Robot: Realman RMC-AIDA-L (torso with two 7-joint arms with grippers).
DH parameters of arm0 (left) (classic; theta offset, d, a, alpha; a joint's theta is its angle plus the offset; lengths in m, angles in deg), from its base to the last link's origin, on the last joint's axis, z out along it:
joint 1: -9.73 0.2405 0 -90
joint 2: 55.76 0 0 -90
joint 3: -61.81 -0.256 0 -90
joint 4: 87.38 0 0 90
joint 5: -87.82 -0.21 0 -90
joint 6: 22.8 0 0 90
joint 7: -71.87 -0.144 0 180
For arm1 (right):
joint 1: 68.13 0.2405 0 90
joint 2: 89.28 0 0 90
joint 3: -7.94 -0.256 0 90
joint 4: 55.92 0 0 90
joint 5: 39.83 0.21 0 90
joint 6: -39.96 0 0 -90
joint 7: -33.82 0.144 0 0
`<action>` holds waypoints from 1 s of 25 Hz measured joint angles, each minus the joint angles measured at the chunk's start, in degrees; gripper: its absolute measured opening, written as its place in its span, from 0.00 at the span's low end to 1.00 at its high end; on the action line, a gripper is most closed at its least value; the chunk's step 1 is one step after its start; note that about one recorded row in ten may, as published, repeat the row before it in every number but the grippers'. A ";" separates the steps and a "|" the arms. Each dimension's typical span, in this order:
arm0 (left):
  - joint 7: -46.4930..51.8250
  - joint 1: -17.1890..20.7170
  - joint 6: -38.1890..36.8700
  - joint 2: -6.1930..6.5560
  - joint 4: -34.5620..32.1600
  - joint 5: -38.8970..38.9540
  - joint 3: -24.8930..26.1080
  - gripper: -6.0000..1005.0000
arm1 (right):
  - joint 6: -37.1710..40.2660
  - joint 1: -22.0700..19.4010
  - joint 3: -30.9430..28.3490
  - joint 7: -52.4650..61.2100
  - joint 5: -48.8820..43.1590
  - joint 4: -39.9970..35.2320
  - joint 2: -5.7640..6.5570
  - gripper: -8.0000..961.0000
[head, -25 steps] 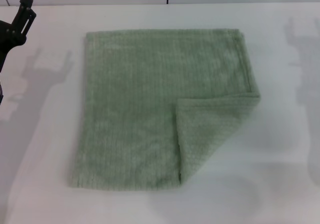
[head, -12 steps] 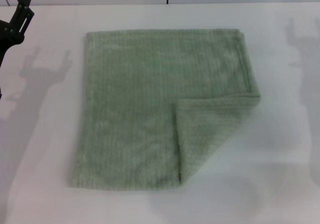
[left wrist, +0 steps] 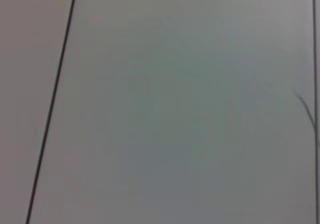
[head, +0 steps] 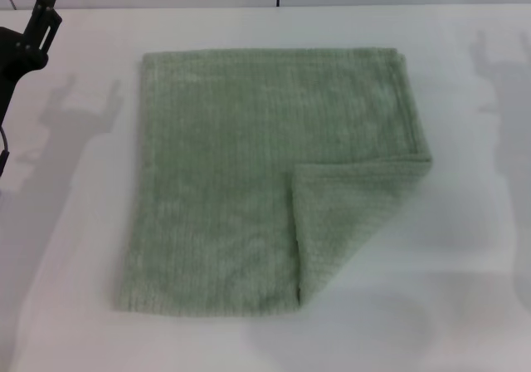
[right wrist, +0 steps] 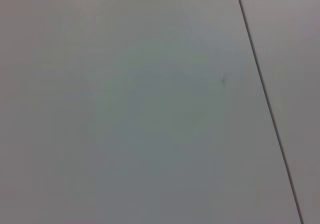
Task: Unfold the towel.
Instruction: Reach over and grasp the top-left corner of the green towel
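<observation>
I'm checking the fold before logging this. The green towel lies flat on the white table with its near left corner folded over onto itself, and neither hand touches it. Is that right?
Not quite. It is the near right corner of the towel that is folded over, not the left; the head view shows that flap. The rest holds: it lies on the white table, and the left hand is off to the side, not touching it.

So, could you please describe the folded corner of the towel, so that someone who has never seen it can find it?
On the white table lies one pale green towel. Go to its near corner on the robot's right. There a triangular flap is turned over onto the cloth, with its fold edge running diagonally; the other three corners lie flat.
</observation>
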 joint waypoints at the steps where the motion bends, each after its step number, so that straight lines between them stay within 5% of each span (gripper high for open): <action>1: 0.09 -0.38 0.50 0.05 -0.02 -0.18 -0.25 0.73 | -0.03 0.07 0.10 0.11 0.00 0.12 0.00 0.72; 5: 1.23 -0.82 1.98 0.09 -0.05 -0.24 -0.21 0.71 | -0.09 0.17 0.16 0.33 0.00 0.17 0.01 0.72; 15: 2.27 -2.60 6.09 -0.09 0.51 -0.28 -2.37 0.44 | -0.66 0.47 0.78 0.42 -0.05 0.15 0.11 0.72; 20: 4.80 -5.56 12.47 0.20 0.53 -0.35 -5.70 0.24 | -0.75 0.83 1.68 0.44 -0.08 0.21 0.19 0.72; 23: 6.38 -8.03 18.17 0.34 0.34 -0.42 -7.78 0.03 | -0.79 1.00 1.94 0.44 -0.09 0.36 0.22 0.72; 25: 6.62 -8.86 20.60 0.36 0.40 -0.42 -8.58 0.02 | -0.83 1.05 2.13 0.44 -0.08 0.38 0.25 0.72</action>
